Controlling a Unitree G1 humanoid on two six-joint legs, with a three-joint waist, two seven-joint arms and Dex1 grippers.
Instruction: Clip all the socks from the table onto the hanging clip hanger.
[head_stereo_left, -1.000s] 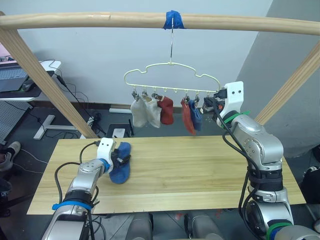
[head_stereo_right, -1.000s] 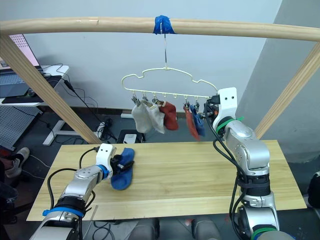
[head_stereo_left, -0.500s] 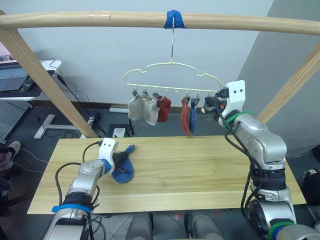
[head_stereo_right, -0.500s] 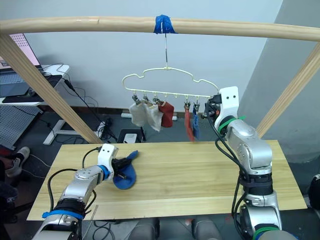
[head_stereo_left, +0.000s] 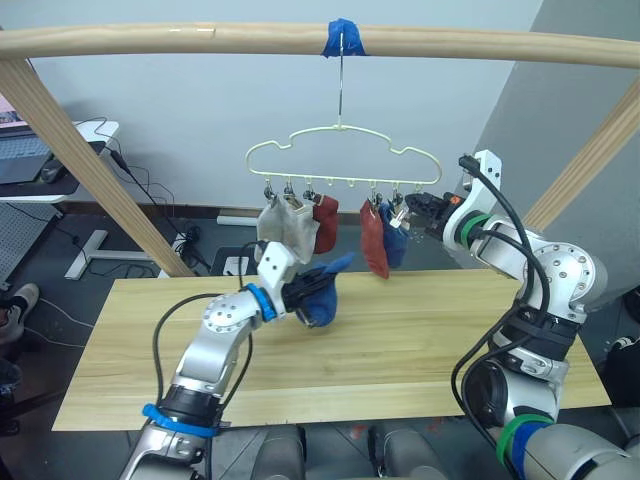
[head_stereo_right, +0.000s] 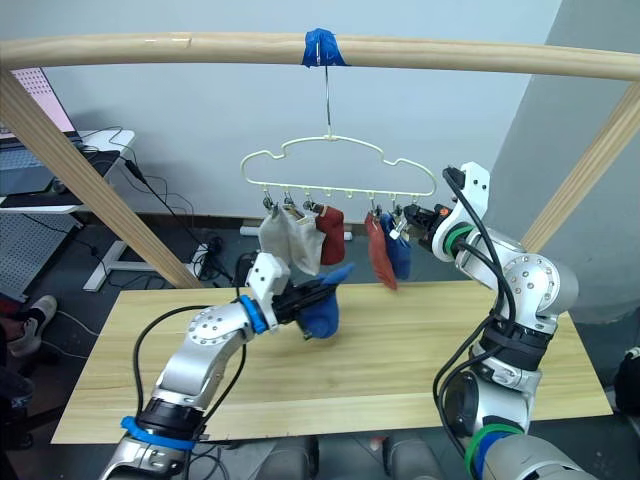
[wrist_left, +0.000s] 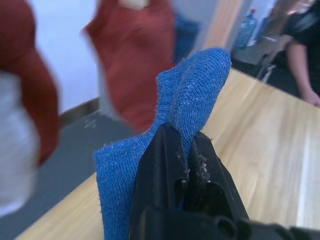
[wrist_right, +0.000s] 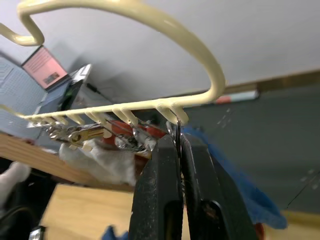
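Observation:
My left gripper (head_stereo_left: 303, 297) is shut on a blue sock (head_stereo_left: 322, 293) and holds it in the air above the table (head_stereo_left: 420, 340), just below the hanging socks. In the left wrist view the sock (wrist_left: 195, 85) is pinched between the black fingers. The cream clip hanger (head_stereo_left: 340, 150) hangs from the rail. Two grey socks (head_stereo_left: 280, 228), a red sock (head_stereo_left: 326, 222), another red sock (head_stereo_left: 373, 240) and a blue sock (head_stereo_left: 396, 244) are clipped to it. My right gripper (head_stereo_left: 414, 206) is at the hanger's right end, shut on a metal clip (wrist_right: 177, 131).
The thick wooden rail (head_stereo_left: 200, 40) with blue tape (head_stereo_left: 340, 38) spans the top, carried by slanted wooden posts (head_stereo_left: 90, 160) at both sides. A desk with a laptop (head_stereo_left: 30, 160) stands at the far left. A person (wrist_left: 300, 45) shows beyond the table in the left wrist view.
My left gripper has shut on the blue sock and lifted it off the table, up and to the right toward the hanger. My right gripper stays at the hanger's right end.

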